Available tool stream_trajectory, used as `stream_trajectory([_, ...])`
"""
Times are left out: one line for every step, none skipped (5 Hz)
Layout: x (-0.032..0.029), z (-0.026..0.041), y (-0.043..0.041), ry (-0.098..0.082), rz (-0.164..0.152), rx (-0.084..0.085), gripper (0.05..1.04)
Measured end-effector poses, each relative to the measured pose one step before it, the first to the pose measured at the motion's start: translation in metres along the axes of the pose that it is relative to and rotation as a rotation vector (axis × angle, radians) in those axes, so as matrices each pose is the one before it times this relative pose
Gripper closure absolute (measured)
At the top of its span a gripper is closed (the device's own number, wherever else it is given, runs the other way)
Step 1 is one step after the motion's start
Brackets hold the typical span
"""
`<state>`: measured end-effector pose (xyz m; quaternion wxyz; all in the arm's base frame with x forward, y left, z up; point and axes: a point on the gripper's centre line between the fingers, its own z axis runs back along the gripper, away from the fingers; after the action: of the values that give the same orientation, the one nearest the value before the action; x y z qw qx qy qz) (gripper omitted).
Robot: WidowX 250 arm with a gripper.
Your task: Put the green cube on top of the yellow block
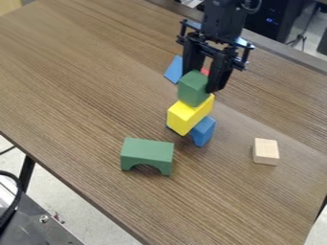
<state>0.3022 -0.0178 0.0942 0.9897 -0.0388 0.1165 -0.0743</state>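
From the black 2-finger gripper (201, 82), hangs down over the stack, closed in against 2 sides of the small solid green cube (193, 90). Holds that cube directly over the upper end of the smooth yellow rectangular block (186, 117); cannot tell touching from slightly apart there. Has, under the yellow block and lower than the tool, a partly hidden blue block (203, 131), peeking out at 2 edges. Just behind the fingers, shows a bit of a red piece (205, 72), mostly covered. Just beyond the tool's left in view, shows a flat-faced blue wedge-like piece (174, 70), partly covered by a finger. Farther out, toward the camera and left of the tool, has a green arch block (147, 152), upright on its 2 feet. Toward the camera and right of the tool, has a pale wooden block (266, 151), apart from the stack. Under all these, spreads wide as a brown wood-grain table (76, 72).
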Motion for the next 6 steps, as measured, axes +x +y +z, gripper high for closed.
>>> stream_trajectory([-0.00063, -0.00022, 0.00248, 0.0029, 0.0142, -0.0076, 0.520])
stream_trajectory([0.00239, 0.00406, 0.00334, -0.0147, 0.0124, -0.0006, 0.520])
stream_trajectory([-0.00009, 0.00007, 0.00093, -0.0003, -0.0016, -0.0007, 0.520])
stream_trajectory([-0.00004, 0.00042, -0.00051, -0.0014, -0.0016, 0.0005, 0.520])
stream_trajectory([-0.00048, -0.00254, -0.00224, 0.0053, -0.0037, 0.0011, 0.521])
stream_trajectory([-0.00271, -0.00315, -0.00171, 0.0141, -0.0108, 0.0080, 0.521])
